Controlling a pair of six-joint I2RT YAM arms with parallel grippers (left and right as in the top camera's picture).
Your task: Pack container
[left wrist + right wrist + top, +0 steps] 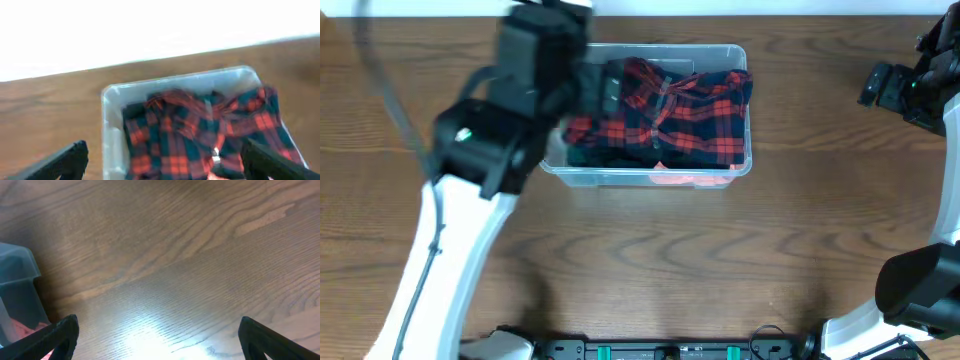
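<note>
The clear plastic container (582, 176) stands at the back middle of the wooden table. A red, black and teal plaid cloth (676, 108) fills it, bunched up, with one edge over the right rim. A pink thing (686, 180) shows through the front wall. My left gripper (606, 86) hangs over the container's left end. In the left wrist view the left gripper (165, 162) is open wide and empty above the cloth (200, 135) and the container's rim (107, 130). My right gripper (878, 86) is at the far right, and the right wrist view shows it (160, 335) open and empty over bare wood.
The container's corner (21, 280) shows at the left edge of the right wrist view. The wooden table (720, 270) spreads in front of the container. The arm bases stand at the front corners, and a white wall lies behind the table's back edge.
</note>
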